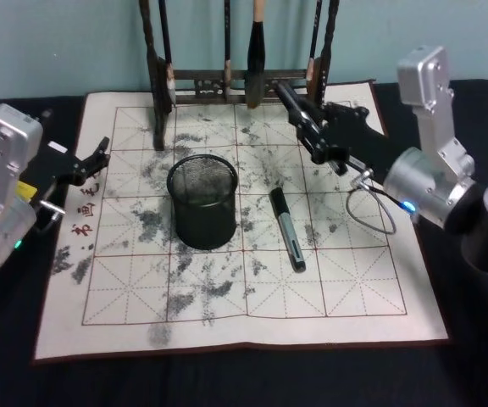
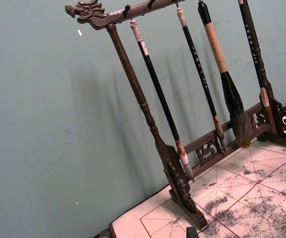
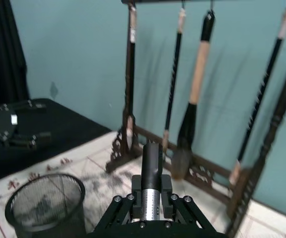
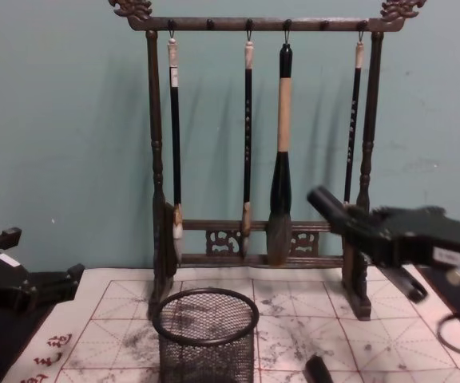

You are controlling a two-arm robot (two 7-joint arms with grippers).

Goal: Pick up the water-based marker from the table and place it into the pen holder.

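Note:
The black wire-mesh pen holder (image 1: 202, 203) (image 4: 206, 337) (image 3: 46, 210) stands upright near the middle of the ink-stained grid mat (image 1: 142, 305). My right gripper (image 1: 309, 129) (image 3: 152, 192) (image 4: 359, 227) hovers above the mat's far right part, shut on a black water-based marker (image 1: 288, 97) (image 3: 152, 161) (image 4: 326, 203) that sticks out toward the brush rack. The holder lies to the left of this gripper and below it. A second black and grey marker (image 1: 287, 229) (image 4: 318, 369) lies flat on the mat just right of the holder. My left gripper (image 1: 94, 159) (image 4: 30, 267) is parked open at the mat's left edge.
A tall dark wooden rack (image 1: 227, 80) (image 4: 262, 136) (image 2: 182, 173) with several hanging calligraphy brushes stands along the mat's far edge, close behind the held marker. A teal wall rises behind it. Black cloth surrounds the mat. A grey cable (image 1: 371, 208) loops by the right arm.

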